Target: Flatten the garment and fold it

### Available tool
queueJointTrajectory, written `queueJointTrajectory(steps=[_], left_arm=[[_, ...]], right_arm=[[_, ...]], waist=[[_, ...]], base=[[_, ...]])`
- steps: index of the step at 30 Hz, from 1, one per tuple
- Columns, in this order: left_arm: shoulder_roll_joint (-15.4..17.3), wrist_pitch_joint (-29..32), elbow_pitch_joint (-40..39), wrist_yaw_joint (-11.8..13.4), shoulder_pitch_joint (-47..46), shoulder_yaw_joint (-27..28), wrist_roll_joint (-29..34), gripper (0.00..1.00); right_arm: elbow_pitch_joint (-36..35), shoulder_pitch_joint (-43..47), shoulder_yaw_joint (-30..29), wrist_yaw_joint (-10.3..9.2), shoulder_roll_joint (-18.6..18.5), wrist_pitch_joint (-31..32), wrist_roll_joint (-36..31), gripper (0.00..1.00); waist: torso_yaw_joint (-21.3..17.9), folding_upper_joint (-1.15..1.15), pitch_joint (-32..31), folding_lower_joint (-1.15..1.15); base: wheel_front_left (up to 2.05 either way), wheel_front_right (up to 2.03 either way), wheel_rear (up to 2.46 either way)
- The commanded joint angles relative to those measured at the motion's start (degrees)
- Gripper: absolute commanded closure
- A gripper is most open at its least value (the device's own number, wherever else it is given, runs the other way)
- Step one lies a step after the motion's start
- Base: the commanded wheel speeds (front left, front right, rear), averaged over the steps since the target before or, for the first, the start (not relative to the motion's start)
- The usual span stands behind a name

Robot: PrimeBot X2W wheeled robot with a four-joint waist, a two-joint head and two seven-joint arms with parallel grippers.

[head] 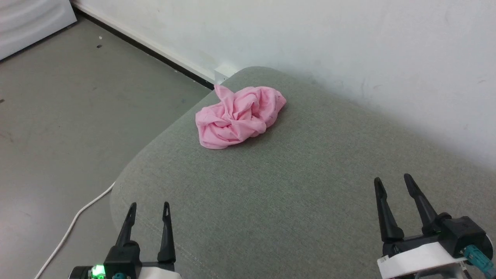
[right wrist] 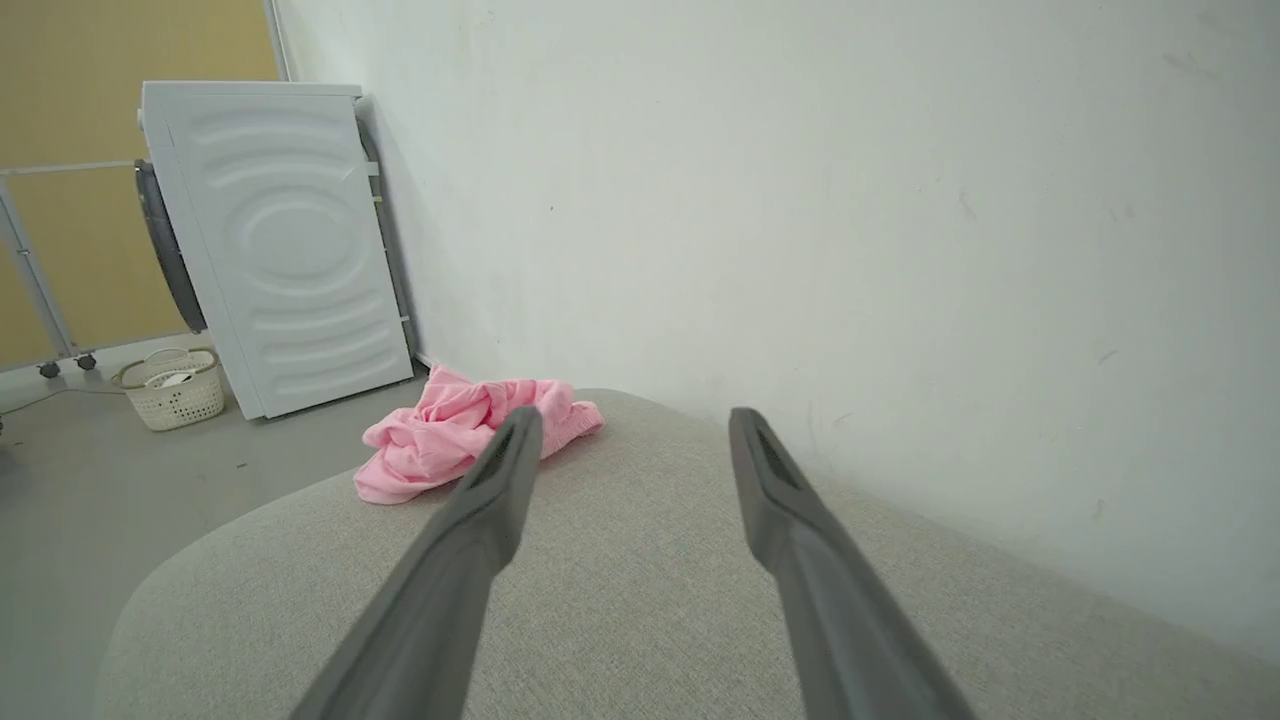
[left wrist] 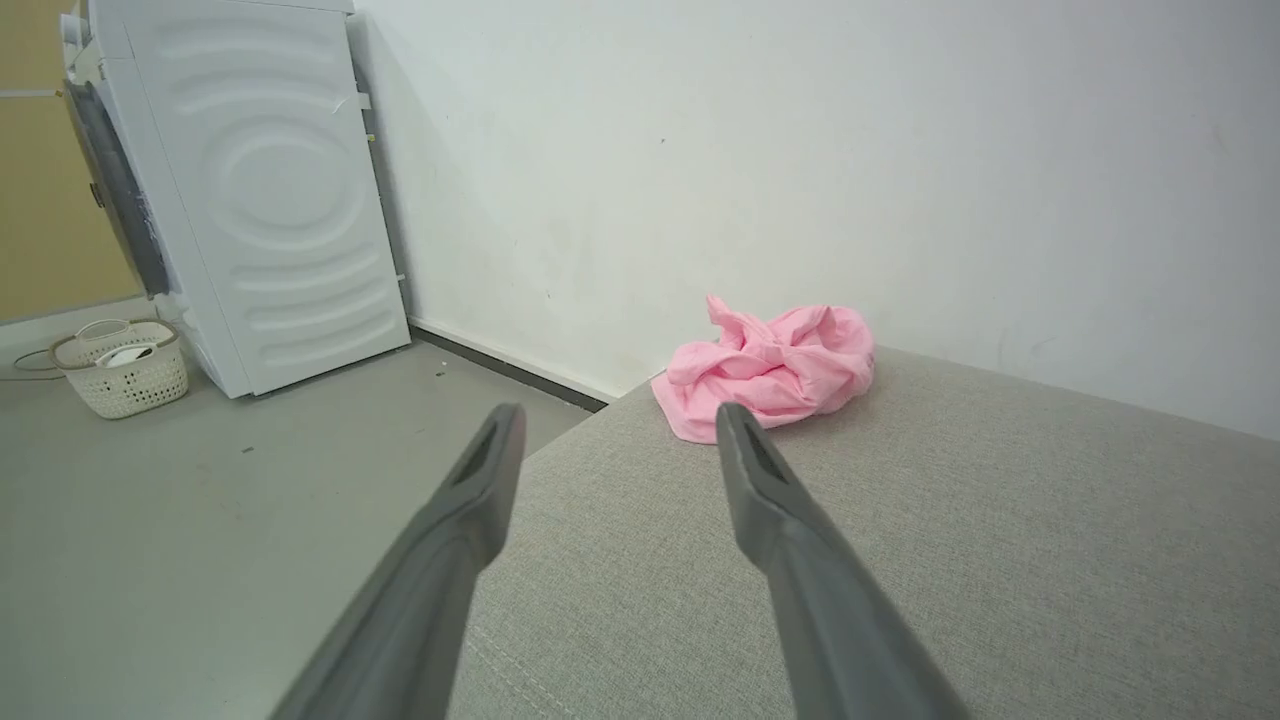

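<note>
The garment (head: 238, 116) is a light pink crumpled heap near the far left corner of a grey fabric surface (head: 294, 193). It also lies ahead of the left fingers as a pink garment (left wrist: 770, 370) and left of the right fingers as a bunched garment (right wrist: 450, 435). My left gripper (head: 149, 209) stands open at the near left edge, well short of the heap. At the near right, my right gripper (head: 393, 182) is open too, with nothing between its fingers.
A white wall (head: 329, 46) runs behind the surface. Grey floor (head: 58, 116) lies to the left, with a white cable (head: 73, 224) across it. A white washing machine (left wrist: 260, 190) and a small pale basket (left wrist: 125, 365) stand further off.
</note>
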Motion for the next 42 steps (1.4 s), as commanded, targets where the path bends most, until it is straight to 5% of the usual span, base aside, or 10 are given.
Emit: queueJointTrajectory(steps=[1,13,24,33,42], left_arm=[[0.3,-0.56,0.04,0.36,0.6,-0.22,-0.49,0.0],[0.5,-0.61,-0.87,0.24,-0.1,0.56,-1.03,0.0],[4.29,1.67,4.67,-5.3,-11.62,1.38,-4.3,0.0],[10.65,13.13,15.26,-10.54,-28.94,4.5,-9.66,0.0],[21.09,31.46,27.51,-13.77,-42.67,8.72,-21.29,0.0]], right_arm=[[0.11,0.69,0.03,-0.12,0.22,-0.6,0.46,0.0],[0.01,0.52,0.38,-0.12,0.22,-0.66,-0.31,0.0],[-3.08,-2.47,1.27,-0.12,0.22,-0.66,-3.37,0.0],[-8.03,-6.66,2.16,-0.12,-2.27,-0.66,-5.51,0.0],[-11.59,-9.93,0.77,-0.12,-3.5,-0.66,-4.6,0.0]], waist=[[0.2,0.0,0.22,0.0],[-2.39,0.0,1.51,0.0],[-9.98,0.0,10.14,0.0],[-18.53,0.0,20.03,0.0],[-26.55,0.0,27.62,0.0]], base=[[0.0,0.0,0.0],[0.0,0.0,0.0],[0.0,0.0,0.0],[0.0,0.0,0.0],[0.0,0.0,0.0]])
